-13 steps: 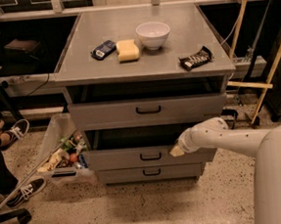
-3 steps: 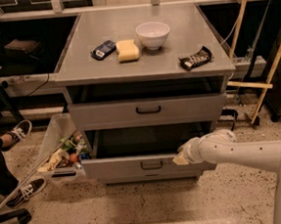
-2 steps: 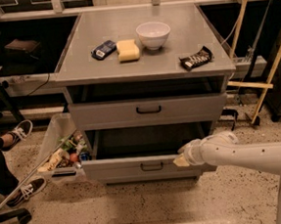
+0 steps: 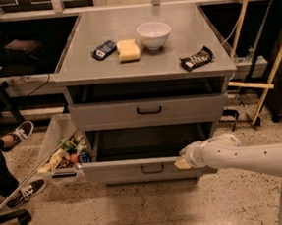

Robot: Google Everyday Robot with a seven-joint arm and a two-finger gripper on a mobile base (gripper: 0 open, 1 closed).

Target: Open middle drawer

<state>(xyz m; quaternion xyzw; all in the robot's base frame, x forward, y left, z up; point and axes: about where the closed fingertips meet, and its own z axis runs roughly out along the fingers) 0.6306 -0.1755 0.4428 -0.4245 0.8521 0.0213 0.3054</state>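
The middle drawer is a wide grey metal drawer with a small black bar handle. It stands pulled well out of the grey cabinet, and its dark inside shows. My gripper reaches in from the right on a white arm. It sits at the top edge of the drawer front, right of the handle. The upper drawer above it is partly open. The lowest drawer is hidden under the open one.
On the cabinet top lie a white bowl, a yellow sponge, a dark blue packet and a chocolate bar. A clear bin of rubbish stands at the left. A person's shoes are beside it. A broom leans at the right.
Since the earliest frame the middle drawer has slid out towards the camera, with my gripper at its front. Over the last second nothing has visibly moved.
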